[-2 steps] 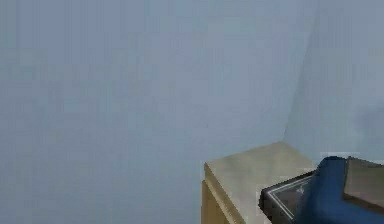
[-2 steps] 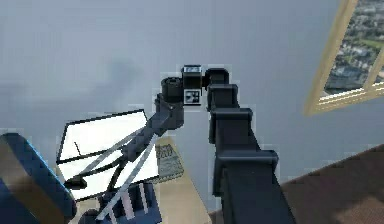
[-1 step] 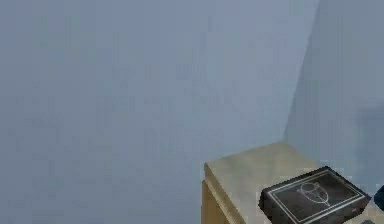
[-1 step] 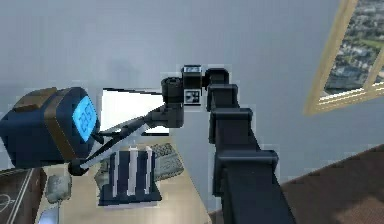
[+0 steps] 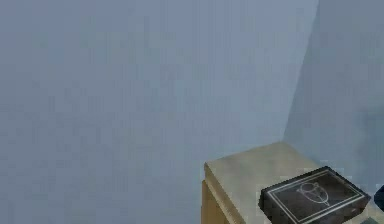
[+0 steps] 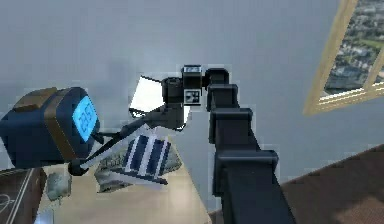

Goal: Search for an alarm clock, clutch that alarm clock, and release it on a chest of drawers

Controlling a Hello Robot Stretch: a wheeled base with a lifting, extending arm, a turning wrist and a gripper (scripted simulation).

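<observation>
Pale wall behind, tan wooden top [image 6: 188, 192] near-left. Gripper [image 6: 112, 138] holds the blue alarm clock [image 6: 50, 125], hanging clear above that top; finger spread can't be told. Probably held high to clear the striped clutter [image 6: 150, 160].

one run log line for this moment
arm extended | fingers at blue alarm clock | hold: cannot tell | striped item on tabletop
</observation>
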